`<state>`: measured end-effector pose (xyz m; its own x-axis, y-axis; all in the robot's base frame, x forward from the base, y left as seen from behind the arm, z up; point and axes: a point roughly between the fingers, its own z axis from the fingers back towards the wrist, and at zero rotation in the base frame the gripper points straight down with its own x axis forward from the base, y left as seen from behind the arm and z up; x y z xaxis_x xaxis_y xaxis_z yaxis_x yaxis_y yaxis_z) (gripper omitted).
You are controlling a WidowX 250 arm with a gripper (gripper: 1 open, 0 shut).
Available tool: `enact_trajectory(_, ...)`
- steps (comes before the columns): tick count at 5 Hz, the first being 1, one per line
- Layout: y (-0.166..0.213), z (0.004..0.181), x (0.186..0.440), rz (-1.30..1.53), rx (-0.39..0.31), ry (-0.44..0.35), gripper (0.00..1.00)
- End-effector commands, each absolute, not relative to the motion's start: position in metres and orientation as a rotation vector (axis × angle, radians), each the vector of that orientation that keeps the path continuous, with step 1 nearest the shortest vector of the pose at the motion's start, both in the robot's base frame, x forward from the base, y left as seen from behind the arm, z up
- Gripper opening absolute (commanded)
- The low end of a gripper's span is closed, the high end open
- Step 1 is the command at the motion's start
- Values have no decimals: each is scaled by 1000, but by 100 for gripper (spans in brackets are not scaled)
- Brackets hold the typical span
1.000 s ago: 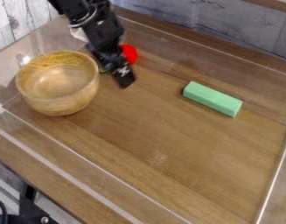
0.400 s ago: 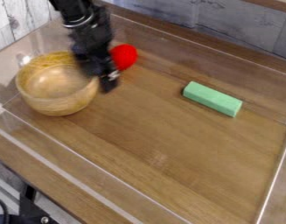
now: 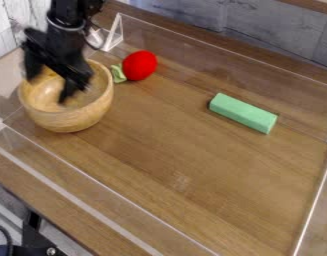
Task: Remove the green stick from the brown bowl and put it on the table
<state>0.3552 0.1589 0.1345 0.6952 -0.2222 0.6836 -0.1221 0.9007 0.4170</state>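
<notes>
- The green stick (image 3: 243, 113) lies flat on the table (image 3: 179, 170) at about 3 o'clock, well apart from the brown bowl (image 3: 68, 105), so judged from how things lie, the task's placing looks done.
- The gripper (image 3: 59, 82) hangs over the bowl at 10 o'clock, its dark fingers (image 3: 80, 80) spread apart and reaching down inside the rim; nothing shows between them.
- Risk: with the fingers inside the bowl, a sideways move could catch the thick rim and drag or tip the bowl toward the clear plastic wall (image 3: 32, 55) near it.
- Risk: a swing toward 12 o'clock could knock the red ball (image 3: 139, 64), which sits just beside the bowl's far edge and would likely roll.
- The bowl's inside is partly hidden by the gripper; the part that shows is bare wood, with no stick in it.
- A small green thing (image 3: 118, 72) shows next to the ball; what it is, I cannot tell.
</notes>
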Motion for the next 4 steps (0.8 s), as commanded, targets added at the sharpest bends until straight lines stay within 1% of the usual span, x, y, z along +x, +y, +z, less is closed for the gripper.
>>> enact_trajectory(1,156,155,362,-16,477,-863,100)
enact_trajectory(3,123,152,369,8,325,-925,100)
enact_trajectory(4,120,151,369,52,299,-936,0)
